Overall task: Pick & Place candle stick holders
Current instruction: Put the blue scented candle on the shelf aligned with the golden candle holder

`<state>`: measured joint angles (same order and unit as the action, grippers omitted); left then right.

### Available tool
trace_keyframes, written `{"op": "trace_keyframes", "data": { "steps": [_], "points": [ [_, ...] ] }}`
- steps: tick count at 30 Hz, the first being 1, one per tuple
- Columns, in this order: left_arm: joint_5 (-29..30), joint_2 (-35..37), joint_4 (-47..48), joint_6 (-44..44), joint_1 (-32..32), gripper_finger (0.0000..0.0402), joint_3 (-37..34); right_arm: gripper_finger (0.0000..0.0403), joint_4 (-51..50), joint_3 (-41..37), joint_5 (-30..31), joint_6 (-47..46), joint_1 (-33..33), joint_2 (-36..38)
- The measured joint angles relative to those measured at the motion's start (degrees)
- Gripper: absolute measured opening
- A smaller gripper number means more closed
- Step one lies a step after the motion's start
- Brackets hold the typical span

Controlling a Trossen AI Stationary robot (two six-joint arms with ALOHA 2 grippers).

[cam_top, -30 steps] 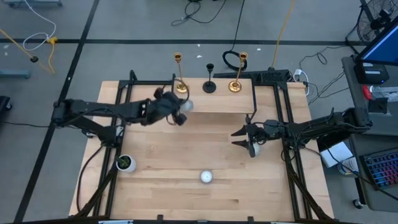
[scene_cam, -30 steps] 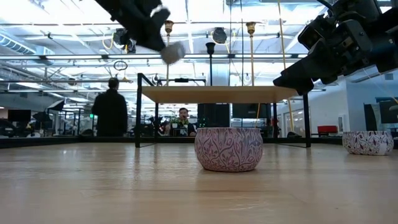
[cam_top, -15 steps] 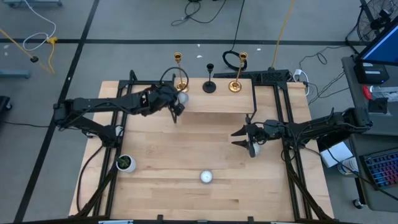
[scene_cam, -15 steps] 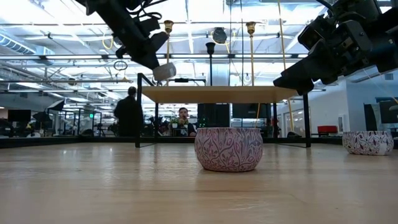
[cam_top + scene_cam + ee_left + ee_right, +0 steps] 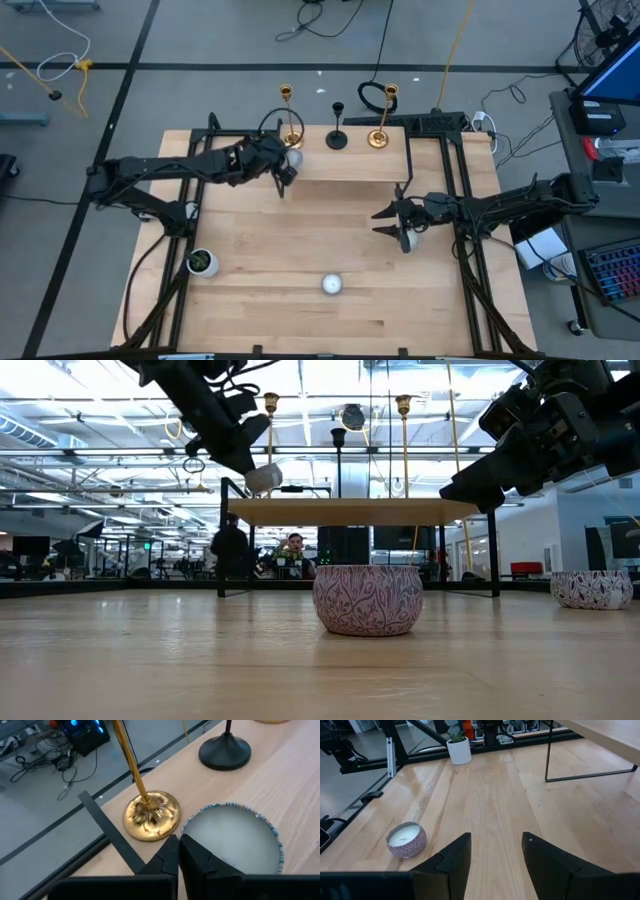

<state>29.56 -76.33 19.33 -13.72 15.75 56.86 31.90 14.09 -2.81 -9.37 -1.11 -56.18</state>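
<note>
Two gold candlesticks (image 5: 289, 138) (image 5: 378, 138) and a shorter black one (image 5: 338, 138) stand on their round bases along the far edge of a raised wooden shelf (image 5: 350, 168). My left gripper (image 5: 287, 167) is over the shelf's left part, just near the left gold candlestick (image 5: 150, 815), shut on a small white candle in a patterned tin (image 5: 235, 837). My right gripper (image 5: 377, 222) is open and empty, above the table's right half. My left gripper pinches the candle tin's wall at its rim (image 5: 186, 831), one finger outside and one over the wax. The fingers (image 5: 197, 857) slant down from the table's left. In the low view the candle (image 5: 264, 478) hangs a little above the shelf top (image 5: 350, 510), slightly tilted.
A second patterned candle (image 5: 331, 284) sits on the table near its near edge, a third (image 5: 590, 588) below my right gripper. A white pot with a plant (image 5: 203, 262) stands at the near left. A person (image 5: 230, 550) walks in the room behind.
My left gripper has carried the candle toward the table's far edge and down, from over the table onto the shelf's left part beside the left gold candlestick, then held still. The person in the room has walked to the right.
</note>
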Motion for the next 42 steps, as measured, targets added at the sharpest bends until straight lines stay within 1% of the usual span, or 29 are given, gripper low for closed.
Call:
{"op": "trace_keyframes", "data": {
  "steps": [3, 5, 8, 12, 16, 25, 29, 38, 42],
  "points": [
    [0.0, -1.44, 0.3, -0.3, 0.15, 0.0011, 0.0, 0.0171, 0.0, 0.0, 0.0, 0.0, 0.0, 0.0],
    [0.0, -3.11, -0.52, -0.28, 0.34, 0.0006, 0.02, 0.0171, 0.0, 0.0, 0.0, 0.0, -0.01, 0.01],
    [1.0, -4.78, -1.64, -0.21, 0.32, 0.0006, 0.09, 0.0171, 0.04, 0.0, 0.0, 0.0, 0.0, 0.01],
    [1.24, -5.03, -3.93, 1.86, 0.31, 0.0013, 0.08, 0.0171, 0.04, 0.0, 0.0, 0.0, -0.01, 0.02],
    [-0.22, -5.05, -4.48, 2.93, 0.35, 0.0015, 0.04, 0.0171, 0.02, 0.0, 0.0, 0.0, 0.0, 0.01],
    [-1.15, -5.04, -4.5, 2.23, 0.37, 0.0019, 0.02, 0.0171, 0.02, 0.0, 0.0, 0.0, 0.0, 0.01],
    [-1.27, -5.03, -4.52, 2.95, 0.37, 0.004, 0.02, 0.0171, 0.03, 0.0, 0.0, 0.0, 0.0, 0.02],
    [-1.25, -5.03, -4.75, 3.06, 0.33, 0.0121, 0.02, 0.0171, 0.02, 0.0, -0.01, 0.02, 0.0, 0.01],
    [-1.23, -4.19, -5.0, 3.78, -0.21, 0.0142, -0.09, 0.0171, 0.02, 0.0, -0.02, 2.92, 0.01, 0.0]
  ]
}}
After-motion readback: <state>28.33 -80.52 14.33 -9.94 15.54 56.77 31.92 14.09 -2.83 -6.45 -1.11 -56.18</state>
